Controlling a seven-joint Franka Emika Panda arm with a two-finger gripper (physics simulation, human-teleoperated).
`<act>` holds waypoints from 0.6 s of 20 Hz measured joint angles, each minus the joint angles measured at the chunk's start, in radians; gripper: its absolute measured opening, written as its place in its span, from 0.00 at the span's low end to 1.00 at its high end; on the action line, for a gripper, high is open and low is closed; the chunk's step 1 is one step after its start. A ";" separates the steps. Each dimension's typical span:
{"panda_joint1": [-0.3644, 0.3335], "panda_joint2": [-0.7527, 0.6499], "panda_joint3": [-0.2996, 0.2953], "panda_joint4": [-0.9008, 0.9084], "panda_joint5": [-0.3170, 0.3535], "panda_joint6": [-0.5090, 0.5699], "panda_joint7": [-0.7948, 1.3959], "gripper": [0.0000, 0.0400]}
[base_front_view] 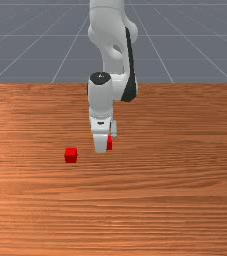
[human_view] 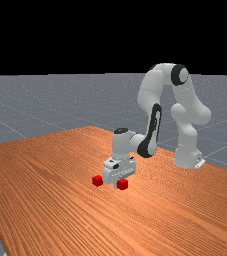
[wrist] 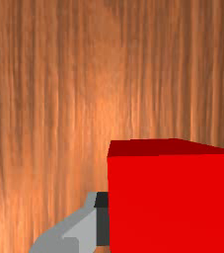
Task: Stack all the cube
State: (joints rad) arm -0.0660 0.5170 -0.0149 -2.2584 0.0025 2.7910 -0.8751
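In the far view my gripper is down low with a red cube at its fingertips. Seen in the wrist view, the gripper is shut on this cube; one dark finger pad lies against its side, and the cube hides the other finger. From the front, the hand covers part of the held cube. A second red cube sits on the table toward the front view's left, apart from the hand; the far view has it at the hand's left.
The wooden table stretches around both cubes. My arm comes in above the table from its back edge in the front view. The second cube stands close beside the hand in the far view.
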 joint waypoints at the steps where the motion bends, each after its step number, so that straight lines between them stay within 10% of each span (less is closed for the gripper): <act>1: 0.000 -0.029 0.000 -0.013 0.001 -0.010 -0.001 0.47; 6: 0.003 -0.131 -0.004 -0.023 -0.003 -0.109 0.001 0.48; 12: -0.147 -0.094 -0.014 0.050 0.009 -0.158 -0.244 0.47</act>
State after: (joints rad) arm -0.2132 0.4226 -0.0293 -2.2081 0.0114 2.6331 -1.1194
